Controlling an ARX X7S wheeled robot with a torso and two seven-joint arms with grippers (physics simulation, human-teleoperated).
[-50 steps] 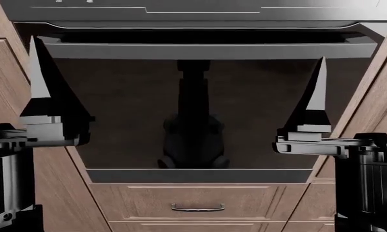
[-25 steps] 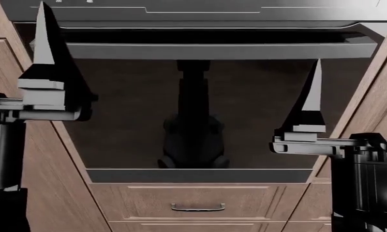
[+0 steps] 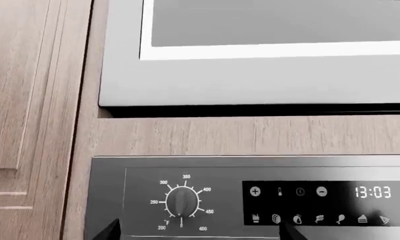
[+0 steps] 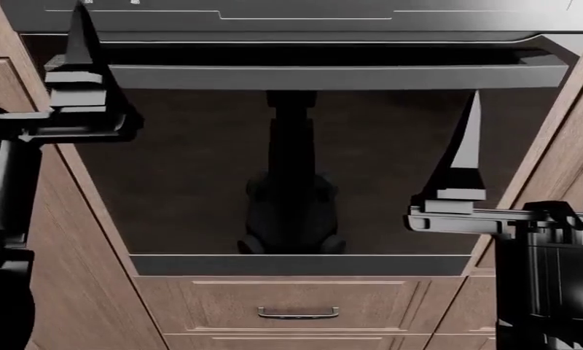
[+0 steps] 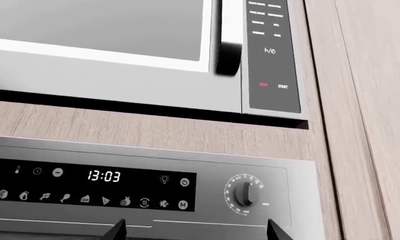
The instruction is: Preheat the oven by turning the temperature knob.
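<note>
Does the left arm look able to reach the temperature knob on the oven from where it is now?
Probably yes: in the left wrist view the temperature knob lies just ahead of the open left gripper, nothing between them.

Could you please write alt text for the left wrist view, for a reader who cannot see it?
The oven's grey control panel fills the lower frame, with a round temperature knob ringed by numbers from 200 to 450 and a dark display reading 13:03. Above a wood strip hangs a second grey appliance.

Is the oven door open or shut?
Shut: the oven door stands upright under its handle, flush with the cabinets.
</note>
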